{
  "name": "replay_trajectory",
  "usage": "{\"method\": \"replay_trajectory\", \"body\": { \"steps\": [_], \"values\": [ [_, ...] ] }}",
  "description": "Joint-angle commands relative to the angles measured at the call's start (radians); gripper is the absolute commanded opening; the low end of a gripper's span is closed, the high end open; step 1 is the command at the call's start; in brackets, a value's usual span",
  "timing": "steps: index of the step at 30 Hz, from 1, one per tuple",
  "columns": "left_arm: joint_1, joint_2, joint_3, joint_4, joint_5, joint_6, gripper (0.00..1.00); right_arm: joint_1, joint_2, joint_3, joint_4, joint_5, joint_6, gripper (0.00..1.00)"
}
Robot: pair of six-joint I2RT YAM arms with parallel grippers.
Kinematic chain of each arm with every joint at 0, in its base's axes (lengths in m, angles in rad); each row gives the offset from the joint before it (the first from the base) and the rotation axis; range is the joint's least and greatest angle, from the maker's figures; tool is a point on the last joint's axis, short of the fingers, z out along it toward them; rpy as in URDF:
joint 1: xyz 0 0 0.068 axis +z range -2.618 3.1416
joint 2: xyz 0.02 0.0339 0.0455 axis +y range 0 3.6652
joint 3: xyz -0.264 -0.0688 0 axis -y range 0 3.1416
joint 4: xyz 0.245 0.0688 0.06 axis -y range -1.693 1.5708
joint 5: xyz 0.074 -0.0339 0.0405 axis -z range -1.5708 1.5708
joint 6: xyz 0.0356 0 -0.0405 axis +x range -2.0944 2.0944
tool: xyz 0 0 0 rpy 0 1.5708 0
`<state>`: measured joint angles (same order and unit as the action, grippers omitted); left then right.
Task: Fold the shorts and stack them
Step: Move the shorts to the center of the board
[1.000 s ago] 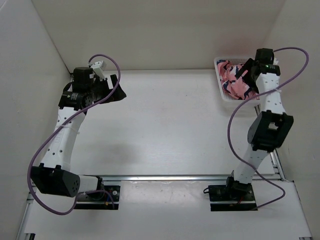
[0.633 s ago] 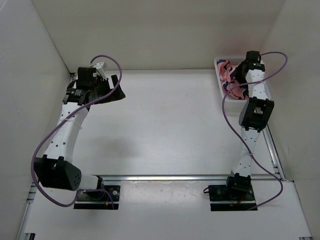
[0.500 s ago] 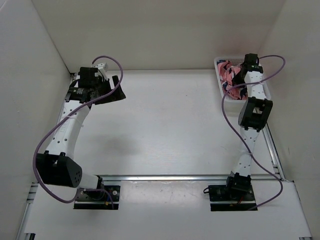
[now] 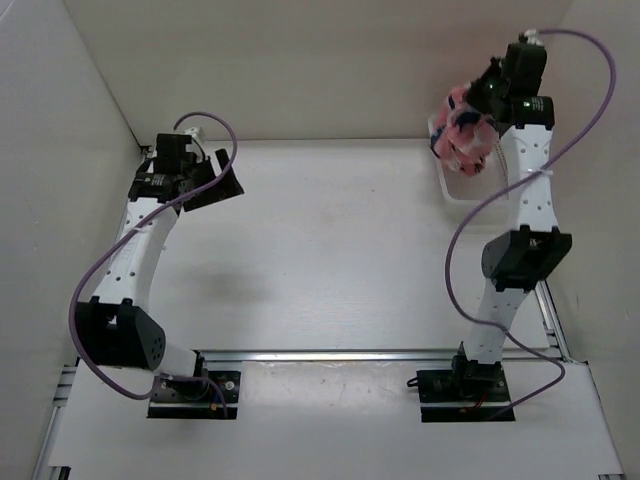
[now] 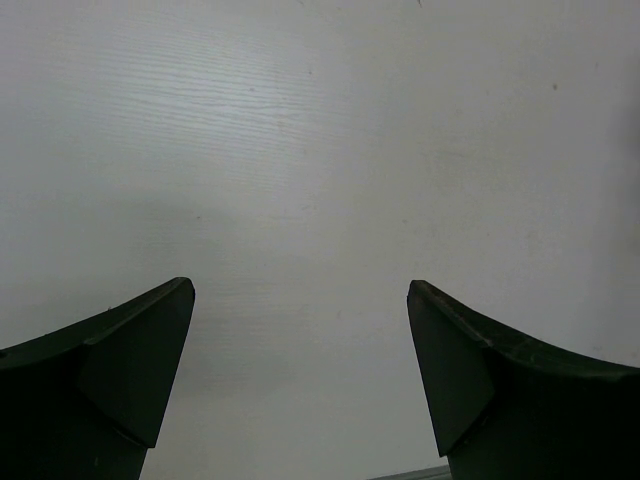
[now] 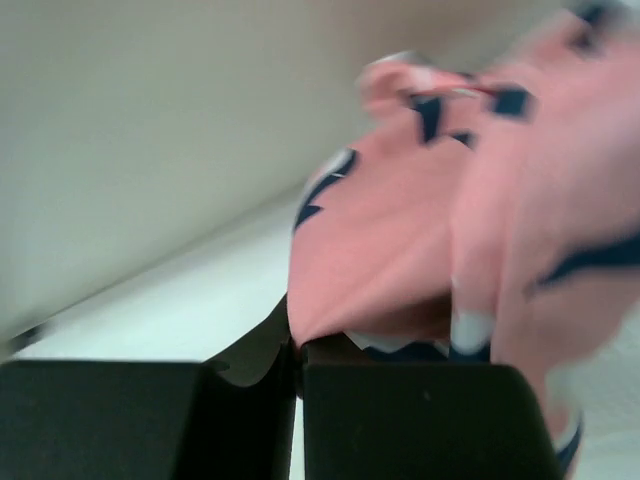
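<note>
Salmon-pink shorts (image 4: 462, 128) with navy-and-white sharks hang bunched in the air above the far right corner. My right gripper (image 4: 484, 103) is shut on them, and the wrist view shows the pink fabric (image 6: 420, 230) pinched between the closed fingers (image 6: 300, 350). Far off at the back left, my left gripper (image 4: 222, 180) stands open over bare table. Its two dark fingertips (image 5: 150, 340) are wide apart with nothing between them.
A white mesh basket (image 4: 458, 188) sits at the far right, just below the lifted shorts. White walls close in the table on the left, back and right. A metal rail (image 4: 330, 355) runs along the near edge by the arm bases.
My right gripper dipped into the basket, shut on the shorts and rose with them above the basket. The left arm shifted slightly at the back left.
</note>
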<state>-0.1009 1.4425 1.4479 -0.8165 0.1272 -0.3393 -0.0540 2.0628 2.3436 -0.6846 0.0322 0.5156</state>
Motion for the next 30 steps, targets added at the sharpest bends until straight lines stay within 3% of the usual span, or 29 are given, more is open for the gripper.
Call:
{"method": "replay_trajectory", "body": {
  "steps": [1, 7, 11, 13, 15, 16, 17, 19, 22, 25, 26, 28, 30],
  "values": [
    [0.076, -0.112, 0.025, -0.006, -0.031, -0.075, 0.99, 0.111, -0.222, 0.097, 0.123, -0.196, -0.072, 0.0],
    [0.207, -0.113, 0.025, -0.047, 0.179, -0.125, 0.99, 0.314, -0.355, 0.1, 0.141, -0.297, -0.081, 0.0],
    [0.28, -0.143, 0.037, -0.058, 0.2, -0.125, 0.99, 0.422, -0.482, -0.083, 0.161, -0.331, -0.068, 0.0],
    [0.29, -0.156, 0.048, -0.07, 0.219, -0.115, 0.99, 0.431, -0.536, -0.312, 0.194, -0.314, -0.068, 0.02],
    [0.303, -0.156, 0.068, -0.081, 0.219, -0.104, 0.99, 0.431, -0.587, -0.474, 0.212, -0.287, -0.049, 0.25],
    [0.303, -0.156, 0.068, -0.081, 0.232, -0.093, 0.99, 0.419, -0.587, -0.615, 0.212, -0.287, -0.049, 0.67],
    [0.303, -0.156, 0.068, -0.09, 0.232, -0.093, 0.99, 0.392, -0.587, -0.674, 0.212, -0.278, -0.049, 0.79],
    [0.303, -0.156, 0.042, -0.09, 0.242, -0.093, 0.99, 0.353, -0.56, -0.754, 0.171, -0.259, -0.029, 0.91],
    [0.303, -0.156, 0.007, -0.09, 0.232, -0.057, 0.99, 0.299, -0.55, -0.852, 0.102, -0.232, -0.019, 0.87],
    [0.259, -0.175, -0.07, -0.099, 0.177, -0.038, 0.99, 0.313, -0.657, -1.017, 0.102, -0.132, 0.006, 0.58],
    [0.259, -0.188, -0.099, -0.099, 0.163, -0.038, 0.92, 0.328, -0.718, -1.059, 0.102, -0.118, 0.017, 0.35],
    [0.259, -0.197, -0.192, -0.099, 0.134, -0.049, 0.79, 0.353, -0.806, -1.198, 0.102, -0.129, 0.076, 0.27],
    [0.259, -0.197, -0.256, -0.099, 0.073, -0.084, 0.53, 0.388, -0.863, -1.288, 0.102, -0.153, 0.121, 0.33]
  ]
}}
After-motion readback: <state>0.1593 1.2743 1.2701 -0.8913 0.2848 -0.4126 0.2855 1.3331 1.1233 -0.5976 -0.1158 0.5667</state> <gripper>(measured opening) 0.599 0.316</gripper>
